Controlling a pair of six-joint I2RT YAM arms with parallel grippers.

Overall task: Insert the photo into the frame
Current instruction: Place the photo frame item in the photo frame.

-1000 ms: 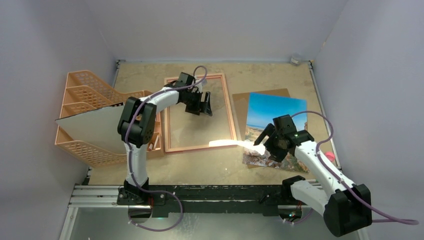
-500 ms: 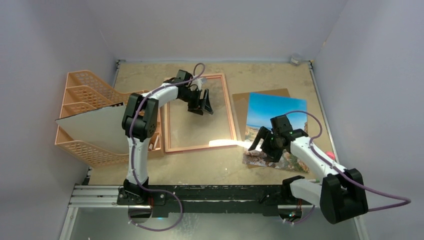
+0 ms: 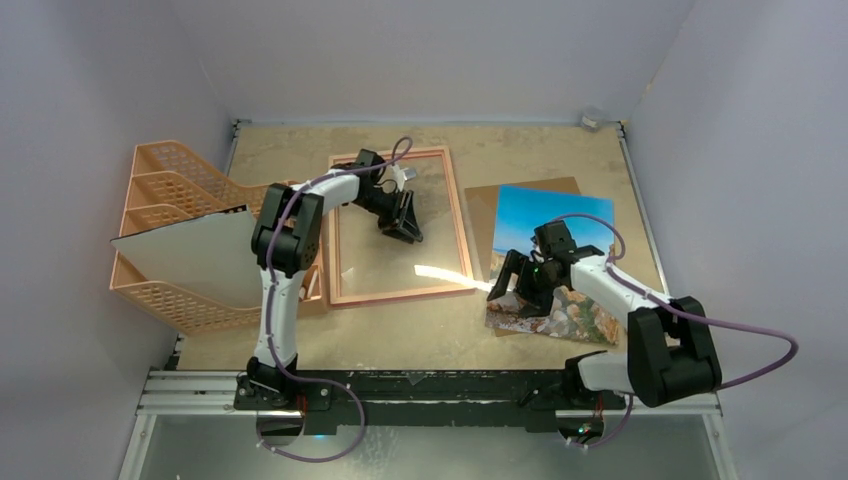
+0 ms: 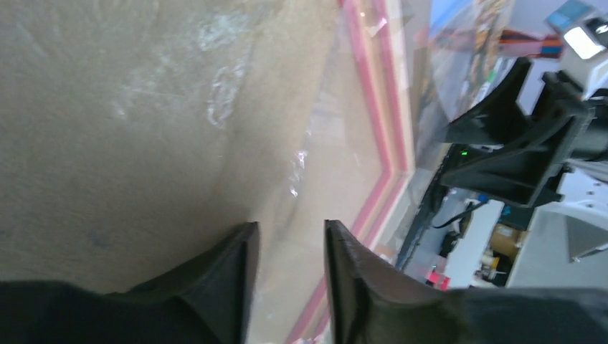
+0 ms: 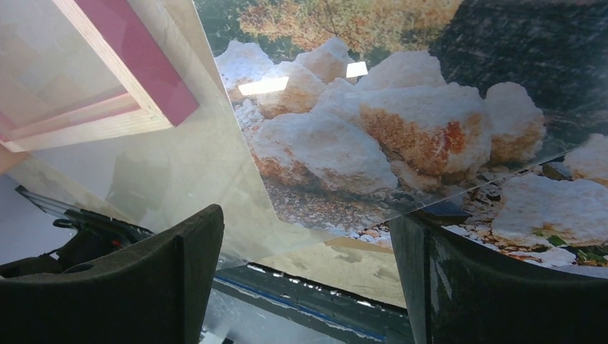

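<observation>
The pink-red frame (image 3: 462,225) lies flat mid-table, also showing in the left wrist view (image 4: 383,129) and the right wrist view (image 5: 136,64). My left gripper (image 3: 410,232) (image 4: 290,229) hovers low inside the frame's opening, jaws narrowed to a small gap with nothing seen between them. The photo (image 3: 555,225) (image 5: 401,122) lies picture-up to the right of the frame. My right gripper (image 3: 515,285) (image 5: 308,218) stands wide open over the photo's near-left corner. A clear sheet (image 5: 236,165) with a glare streak overlaps that corner.
A brown backing board (image 3: 478,205) lies under the photo. An orange mesh organiser (image 3: 170,170) holding a pale board (image 3: 190,260) stands at the left. A small pink object (image 3: 660,312) sits by the right wall. The metal rail (image 3: 420,385) runs along the near edge.
The left jaws have closed most of the way and dipped lower inside the frame. The right gripper has slid left and slightly away to the photo's left edge, still open.
</observation>
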